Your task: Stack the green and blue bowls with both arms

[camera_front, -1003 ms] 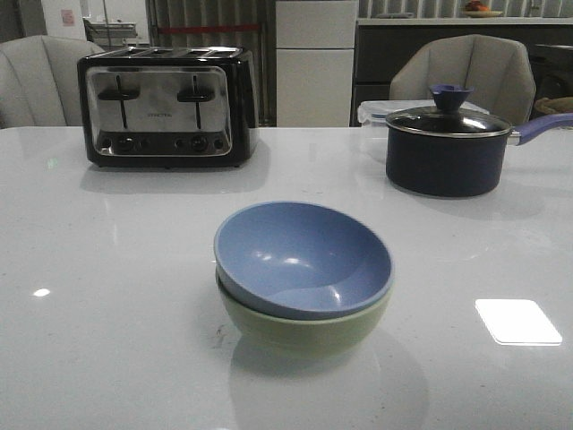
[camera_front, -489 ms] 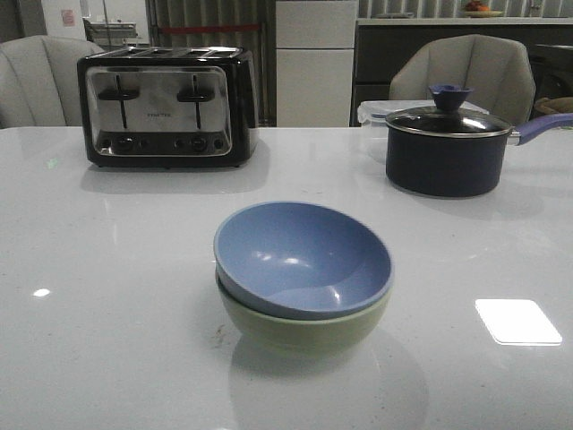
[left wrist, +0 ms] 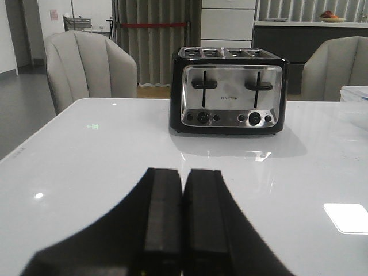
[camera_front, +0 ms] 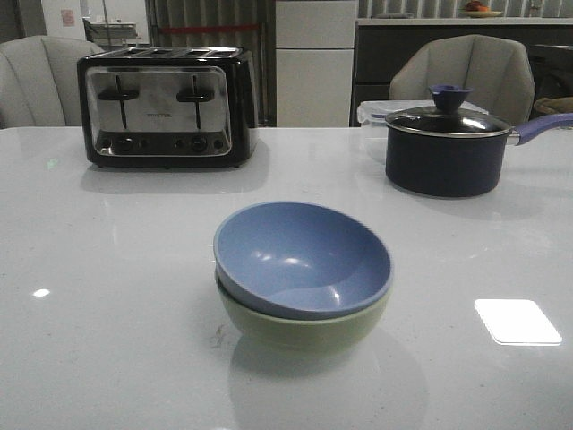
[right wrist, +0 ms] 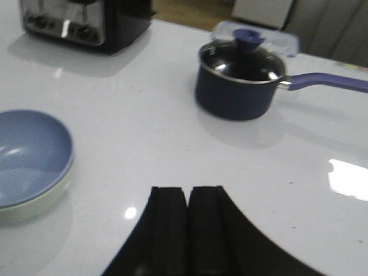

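Front view: blue bowl [camera_front: 303,255] nested in green bowl [camera_front: 304,327], stack done; left gripper [left wrist: 183,221] and right gripper [right wrist: 187,227] clenched empty, clear of the bowls

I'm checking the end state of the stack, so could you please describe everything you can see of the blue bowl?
The blue bowl is a plain, round, matte dusty-blue bowl, empty, with soft light glints inside. It sits upright, nested in the green bowl, of like size, whose rim and lower wall show beneath it; it seems to tilt slightly. The pair stands on the white table, nearer the camera than the toaster and saucepan. Neither gripper touches it: the right gripper is shut and off to one side.
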You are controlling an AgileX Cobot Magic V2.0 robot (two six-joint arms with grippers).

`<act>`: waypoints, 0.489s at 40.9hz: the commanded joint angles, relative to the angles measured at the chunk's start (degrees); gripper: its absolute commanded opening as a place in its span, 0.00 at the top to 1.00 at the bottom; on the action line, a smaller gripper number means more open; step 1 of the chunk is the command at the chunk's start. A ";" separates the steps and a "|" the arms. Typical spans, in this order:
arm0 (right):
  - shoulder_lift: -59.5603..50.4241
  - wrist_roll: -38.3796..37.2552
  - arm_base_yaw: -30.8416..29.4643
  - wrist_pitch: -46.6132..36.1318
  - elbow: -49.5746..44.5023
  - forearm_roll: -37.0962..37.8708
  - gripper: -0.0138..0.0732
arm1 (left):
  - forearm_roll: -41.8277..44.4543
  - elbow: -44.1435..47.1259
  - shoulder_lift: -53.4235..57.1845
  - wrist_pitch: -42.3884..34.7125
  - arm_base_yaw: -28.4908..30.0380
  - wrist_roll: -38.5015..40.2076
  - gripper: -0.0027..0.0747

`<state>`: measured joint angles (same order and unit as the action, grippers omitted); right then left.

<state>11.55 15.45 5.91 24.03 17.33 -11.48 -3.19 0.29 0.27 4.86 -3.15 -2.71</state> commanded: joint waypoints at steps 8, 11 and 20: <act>-11.07 0.49 -6.67 -17.46 -12.93 -0.27 0.81 | -0.01 0.19 1.23 -5.44 0.10 0.47 0.85; -12.59 0.49 -6.67 -19.89 -15.70 -0.34 0.81 | -0.01 0.19 1.23 -5.44 0.10 0.47 0.85; -13.23 0.49 -6.61 -22.70 -18.73 -1.35 0.81 | -0.01 0.19 1.23 -5.32 0.10 0.47 0.85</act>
<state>-0.54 15.45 -0.30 7.68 -1.64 -12.20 -3.19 0.29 0.27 4.86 -3.15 -2.71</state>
